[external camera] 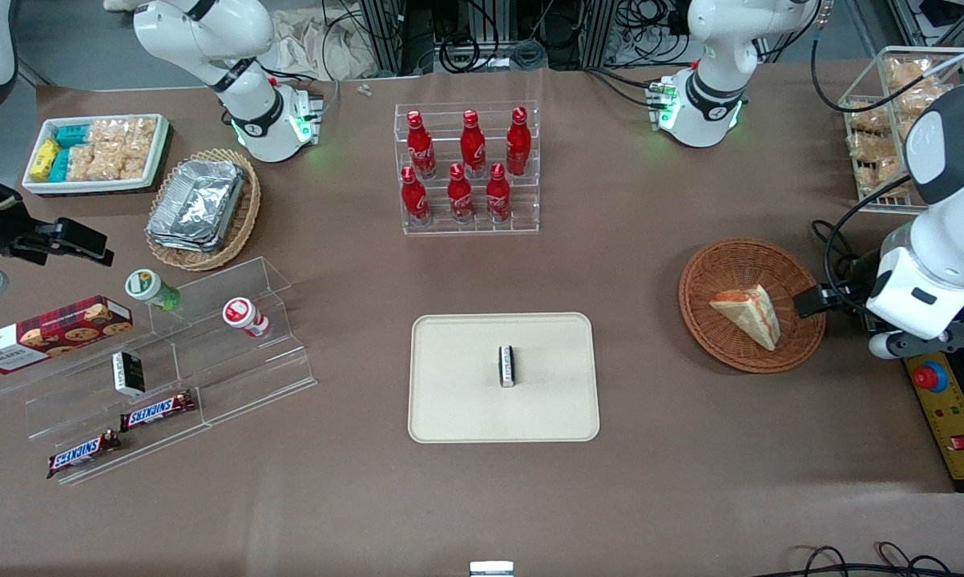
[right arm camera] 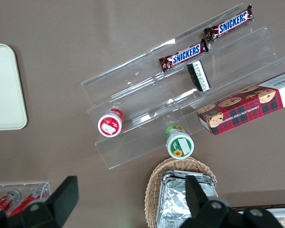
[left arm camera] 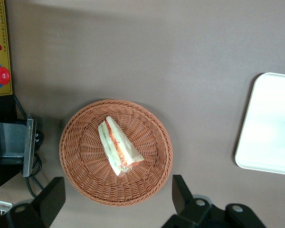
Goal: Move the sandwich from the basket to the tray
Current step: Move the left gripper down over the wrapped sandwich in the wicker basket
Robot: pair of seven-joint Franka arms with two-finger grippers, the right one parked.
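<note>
On the brown tabletop [external camera: 353, 497], the spread-fingered end effector [left arm camera: 116, 199] hovers over the round wicker basket [left arm camera: 85, 185] holding the wedge sandwich [left arm camera: 118, 146].

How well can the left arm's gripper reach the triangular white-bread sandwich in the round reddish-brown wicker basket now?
Probably well. The gripper hangs above the round reddish-brown wicker basket with its fingers open, and the triangular white-bread sandwich lies uncovered and alone inside, so nothing appears to block a straight descent.

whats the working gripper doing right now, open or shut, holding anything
Gripper: jaws open and holding nothing, hanging above the basket with the sandwich lying in it, untouched.
</note>
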